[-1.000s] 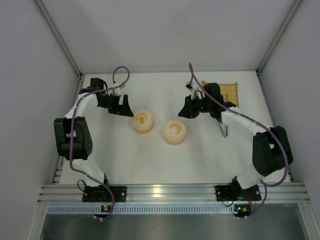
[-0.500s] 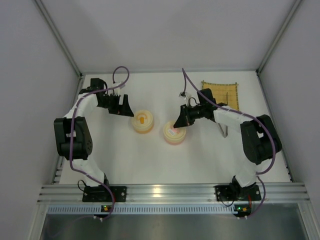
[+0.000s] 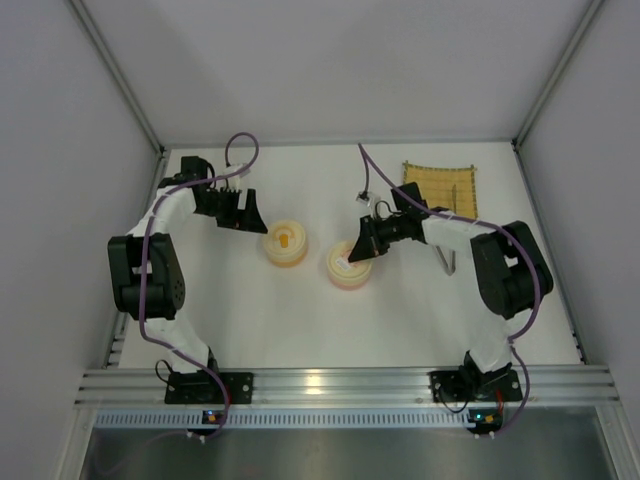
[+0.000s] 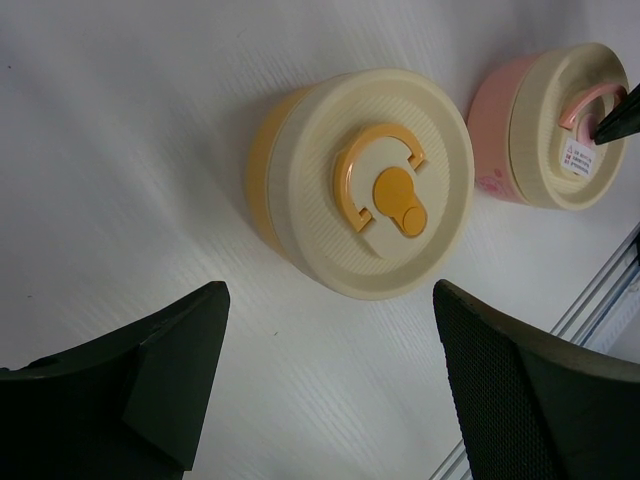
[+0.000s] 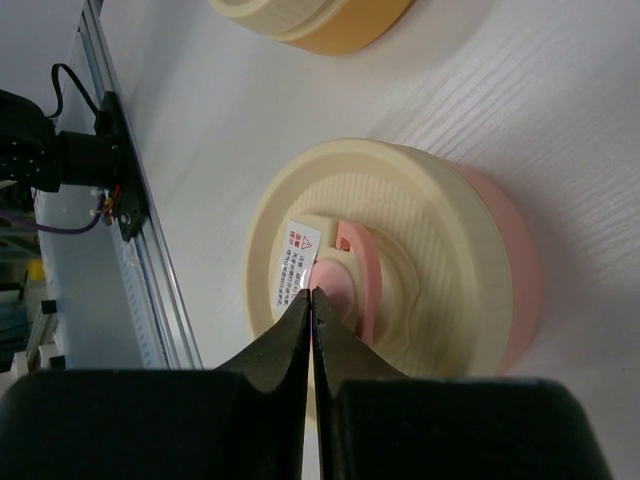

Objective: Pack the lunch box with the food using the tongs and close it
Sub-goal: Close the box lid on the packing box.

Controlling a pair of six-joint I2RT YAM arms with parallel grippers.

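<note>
Noted overhead only: one white table, one bamboo mat far right, one tongs lying near it. Counted two round lunch boxes mid-table: orange box, pink box. Found left gripper gaping before orange box, right gripper pinched shut, tips at pink lid handle. Resolved one lid label in wrist views alone

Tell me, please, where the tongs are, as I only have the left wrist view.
Observer: The tongs lie right of the pink box, partly under the right arm.
Operator: Is the right gripper holding them?
Observer: No, it is shut, tips at the pink handle on that box's lid.
Operator: Anything beyond them?
Observer: A bamboo mat lies by the far right corner.
</note>
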